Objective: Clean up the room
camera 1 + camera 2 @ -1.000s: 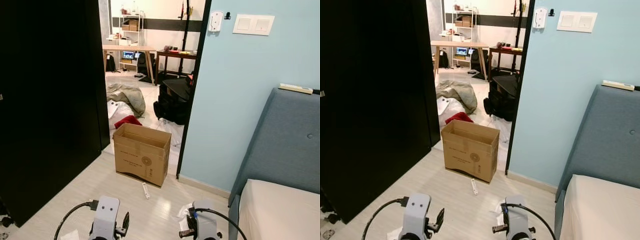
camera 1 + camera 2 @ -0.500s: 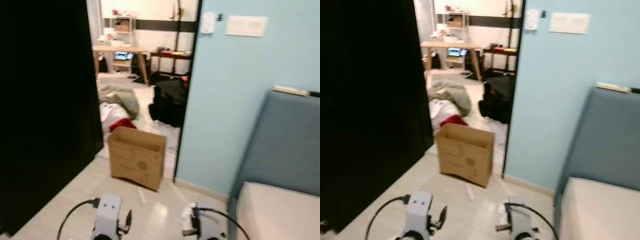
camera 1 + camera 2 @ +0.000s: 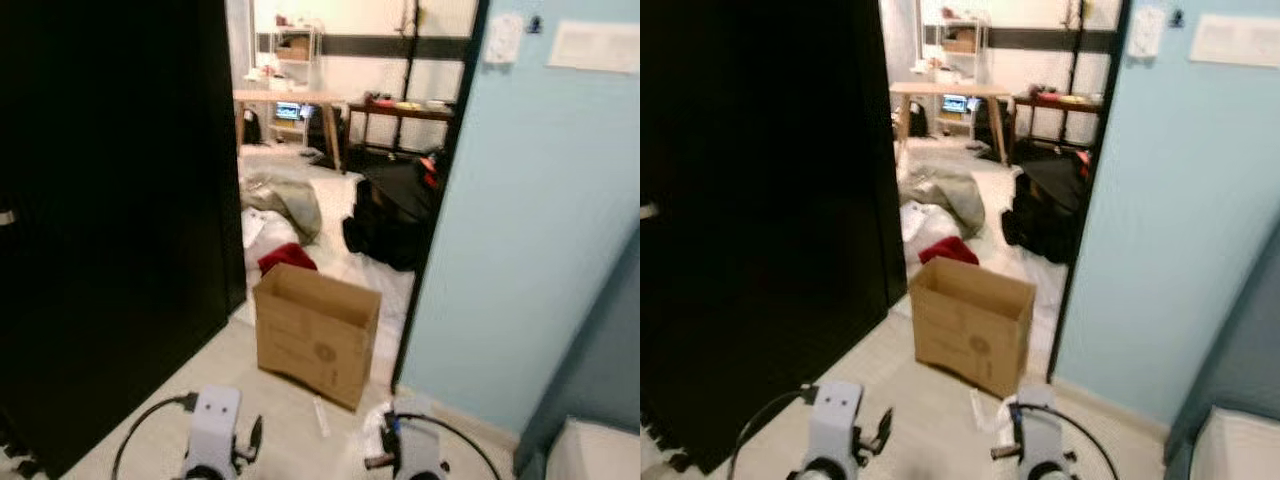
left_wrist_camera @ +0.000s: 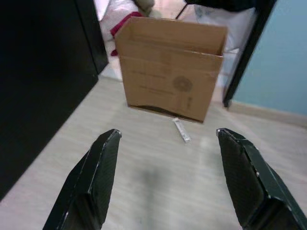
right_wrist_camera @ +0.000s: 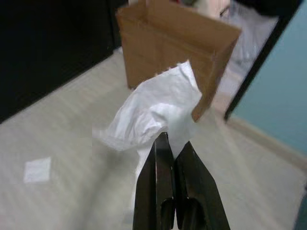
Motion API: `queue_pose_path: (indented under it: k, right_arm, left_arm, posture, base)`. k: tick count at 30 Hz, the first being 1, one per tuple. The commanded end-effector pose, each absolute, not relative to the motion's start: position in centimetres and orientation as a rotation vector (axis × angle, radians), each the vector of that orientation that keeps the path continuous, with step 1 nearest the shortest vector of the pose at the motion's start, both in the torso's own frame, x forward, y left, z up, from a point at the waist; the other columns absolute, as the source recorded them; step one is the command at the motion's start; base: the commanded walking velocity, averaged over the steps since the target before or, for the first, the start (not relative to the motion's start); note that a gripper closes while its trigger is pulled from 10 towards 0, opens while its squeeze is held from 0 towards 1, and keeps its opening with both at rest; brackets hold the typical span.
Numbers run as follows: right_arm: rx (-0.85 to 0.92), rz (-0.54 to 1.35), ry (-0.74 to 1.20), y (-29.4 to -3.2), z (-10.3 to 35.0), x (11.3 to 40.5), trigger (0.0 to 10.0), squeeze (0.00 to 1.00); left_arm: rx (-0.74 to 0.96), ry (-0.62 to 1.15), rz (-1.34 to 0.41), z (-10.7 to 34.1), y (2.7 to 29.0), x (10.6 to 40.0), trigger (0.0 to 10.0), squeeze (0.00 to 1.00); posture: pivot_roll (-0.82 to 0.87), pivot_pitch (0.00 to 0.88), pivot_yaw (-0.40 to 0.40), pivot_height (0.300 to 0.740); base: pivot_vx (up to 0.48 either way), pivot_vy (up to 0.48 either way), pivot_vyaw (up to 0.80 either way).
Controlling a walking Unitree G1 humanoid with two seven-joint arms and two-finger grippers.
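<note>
Nearest, the right gripper (image 5: 165,143) has its fingers pressed together on a crumpled white tissue (image 5: 153,110), which stands up loosely above the tips; the left gripper (image 4: 168,143) hangs beside it with its fingers spread wide and nothing between them; both are held low over the pale wood floor (image 4: 144,182).

The tissue looks very light and limp, so it should hold with a slight pinch, yet it may tear or slip free if dragged, and it will likely flutter rather than drop straight when let go; the bunched lower part, where it is now pinched, seems the best place to hold it.

A small white square scrap (image 5: 37,170) lies flat on the floor near the right gripper; being thin and flat, it would probably be hard to get a finger under.

Further on, a thin white tube (image 4: 181,130) lies on the floor just in front of an open cardboard box (image 3: 315,333), which stands upright by the doorway beside the blue wall (image 3: 530,250); the box is the likely place for the tissue, though that is a guess; a tall black wardrobe (image 3: 100,220) stands well to the left.

Beyond the box, a red cloth (image 3: 286,257), a grey heap (image 3: 283,190) and a black bag (image 3: 392,215) lie on the next room's floor; a desk (image 3: 285,100) stands at the far wall.
</note>
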State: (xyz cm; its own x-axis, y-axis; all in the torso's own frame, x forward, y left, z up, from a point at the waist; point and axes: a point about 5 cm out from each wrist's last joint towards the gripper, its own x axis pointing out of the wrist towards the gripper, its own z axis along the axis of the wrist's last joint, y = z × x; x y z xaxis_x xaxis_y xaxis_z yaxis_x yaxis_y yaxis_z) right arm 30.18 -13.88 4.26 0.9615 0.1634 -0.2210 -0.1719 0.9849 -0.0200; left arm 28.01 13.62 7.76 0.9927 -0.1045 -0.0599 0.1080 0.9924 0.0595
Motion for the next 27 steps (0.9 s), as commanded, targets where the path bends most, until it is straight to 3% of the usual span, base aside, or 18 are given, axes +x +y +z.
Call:
queue_pose_path:
  k: [1, 27]
  right_arm:
    - [-0.027, 0.177, 0.246, -13.48, 3.53, 29.62, 10.0, 0.0]
    - [-0.011, 0.186, 0.252, -12.89, 3.27, 29.49, 10.0, 0.0]
  left_arm:
    - [0.065, 0.088, -0.094, 7.09, 14.22, 27.64, 10.0, 0.0]
    - [0.087, 0.085, -0.118, 7.33, 14.32, 28.02, 10.0, 0.0]
  posture:
    - [0.03, 0.107, -0.035, 0.74]
    - [0.05, 0.089, -0.022, 0.74]
  base:
    - [0.356, 0.0, 0.0]
    - [0.345, 0.0, -0.12]
